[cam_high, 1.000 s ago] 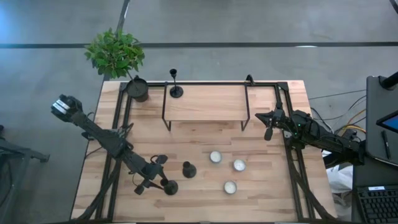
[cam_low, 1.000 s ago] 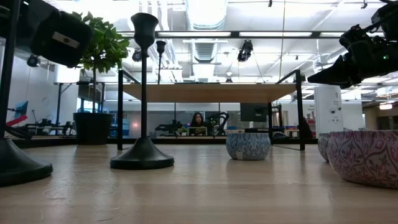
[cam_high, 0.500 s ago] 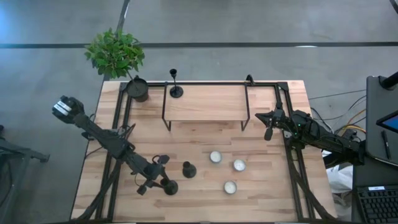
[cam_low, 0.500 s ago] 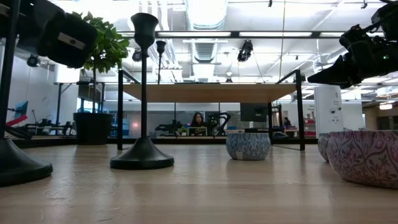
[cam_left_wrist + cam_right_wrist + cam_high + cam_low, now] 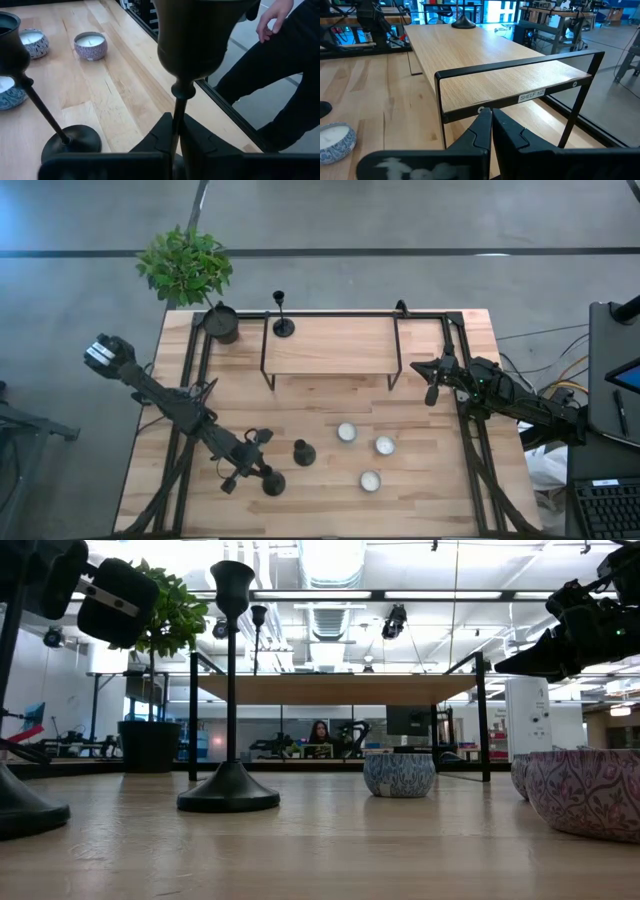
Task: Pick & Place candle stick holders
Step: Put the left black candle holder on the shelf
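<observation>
Wood surface carries a raised shelf at its far edge, one black candlestick standing on the shelf's left end. Potted plant at the far-left corner. Left gripper low at the near-left, jaws clamped on the stem of a second candlestick. Third candlestick stands free just right of it. Three tealight cups cluster near-right of centre. Right gripper hangs by the shelf's right end, jaws together, holding nothing. A person's hand shows beyond the near edge.
</observation>
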Robot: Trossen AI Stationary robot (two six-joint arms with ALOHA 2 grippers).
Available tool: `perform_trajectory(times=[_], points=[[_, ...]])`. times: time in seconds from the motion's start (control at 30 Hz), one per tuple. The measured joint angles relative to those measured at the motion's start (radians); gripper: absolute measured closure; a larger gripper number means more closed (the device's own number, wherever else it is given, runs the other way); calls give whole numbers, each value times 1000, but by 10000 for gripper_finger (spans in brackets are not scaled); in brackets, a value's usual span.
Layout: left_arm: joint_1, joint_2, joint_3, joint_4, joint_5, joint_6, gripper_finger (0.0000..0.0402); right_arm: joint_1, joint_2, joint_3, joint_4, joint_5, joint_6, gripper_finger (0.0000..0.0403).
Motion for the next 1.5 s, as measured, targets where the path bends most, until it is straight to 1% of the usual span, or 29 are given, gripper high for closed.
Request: perform_trajectory(times=[1.07, 1.23, 1.5], points=[[2, -15, 0, -5, -23, 5, 381, 0, 0, 0, 0, 0, 0, 394], [13, -71, 0, -11, -40, 29, 381, 0, 0, 0, 0, 0, 0, 394], [76, -214, 0, -100, -53, 27, 381, 0, 0, 0, 0, 0, 0, 394]])
